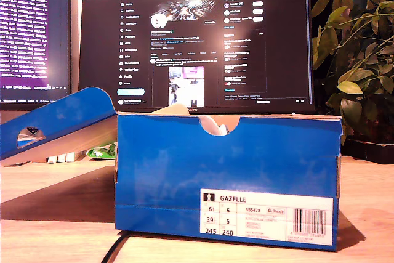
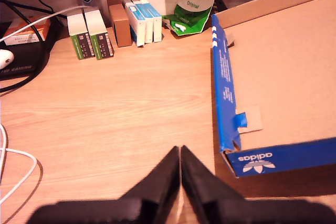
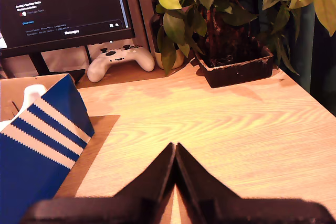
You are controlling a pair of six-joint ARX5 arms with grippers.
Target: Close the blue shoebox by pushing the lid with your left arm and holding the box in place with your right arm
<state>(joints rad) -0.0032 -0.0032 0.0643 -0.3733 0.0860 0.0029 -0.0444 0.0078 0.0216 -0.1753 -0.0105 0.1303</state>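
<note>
lid (image 1: 55, 121): cut off, exterior view's left | label (image 1: 266, 217): fine print unreadable

"GAZELLE" on shoebox (image 1: 228, 177) label (image 1: 266, 216)

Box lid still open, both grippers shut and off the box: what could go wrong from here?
My second gripper hangs over bare desk beside the blue shoebox, not bracing it, so a push may slide the box toward the potted plant. My first gripper sits by the lid's corner; a low push might skid the lid across the desk rather than swing it shut.
</note>
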